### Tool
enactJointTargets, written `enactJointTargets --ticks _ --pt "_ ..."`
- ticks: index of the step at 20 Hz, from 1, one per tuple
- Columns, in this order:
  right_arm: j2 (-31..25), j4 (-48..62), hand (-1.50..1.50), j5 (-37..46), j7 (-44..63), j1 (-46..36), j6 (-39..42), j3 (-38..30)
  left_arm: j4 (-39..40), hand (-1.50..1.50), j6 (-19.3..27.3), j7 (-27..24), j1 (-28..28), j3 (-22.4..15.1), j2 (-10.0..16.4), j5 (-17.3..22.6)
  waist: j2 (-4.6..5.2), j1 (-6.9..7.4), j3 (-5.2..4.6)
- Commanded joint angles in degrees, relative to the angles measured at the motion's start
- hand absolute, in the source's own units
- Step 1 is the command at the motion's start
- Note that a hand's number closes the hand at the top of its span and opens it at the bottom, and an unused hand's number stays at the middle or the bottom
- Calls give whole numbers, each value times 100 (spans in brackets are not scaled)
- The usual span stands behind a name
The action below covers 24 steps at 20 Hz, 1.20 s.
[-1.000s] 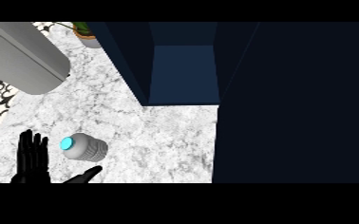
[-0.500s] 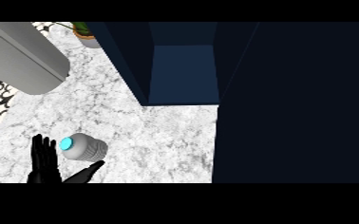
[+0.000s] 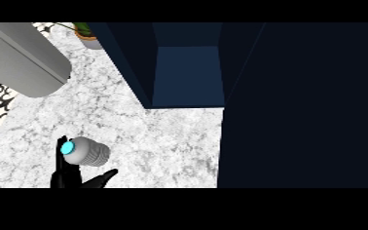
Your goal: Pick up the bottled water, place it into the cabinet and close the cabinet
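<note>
the bottled water (image 3: 90,152) is on the marble counter (image 3: 161,136) near the view's lower left corner, its bright blue cap (image 3: 68,148) turned toward the left; whether it stands or lies tilted cannot be told from this steep angle; the left hand (image 3: 69,180) comes in from the lower edge just below it, open, with straight fingers (image 3: 63,143) rising along the cap side of the bottle and the thumb (image 3: 105,175) spread out to the right under the bottle's body; the bottle lies in the gap between them, not clasped, and whether the fingers touch it cannot be told; the dark blue cabinet (image 3: 129,63) is well apart, up and to the right, its inside showing; its door (image 3: 295,107) fills the right side of the view; a grey cylinder (image 3: 28,63) and a potted plant (image 3: 85,29) are at the upper left
</note>
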Motion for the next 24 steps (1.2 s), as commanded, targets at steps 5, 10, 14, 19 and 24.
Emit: enactJointTargets --ticks 5,10,14,19,24 --pt "-260 -790 -150 -289 106 450 103 -123 1758 150 -399 -1132 -879 503 -21 292 8 -40 -5" --pt "-193 -417 -150 -115 -162 362 107 -58 2066 150 -778 -1278 -976 650 94 502 6 -50 -4" --pt "-158 -459 -150 48 -112 334 63 126 1913 150 -895 -1124 -1152 664 129 644 3 -39 -3" --pt "-214 -547 -150 -247 -45 276 8 -127 1916 150 -990 -1178 -1290 560 315 514 14 -28 0" --pt "-166 -583 -150 -78 69 272 -90 40 1645 150 -1418 -1096 -1184 -247 -65 7 23 -33 -5"
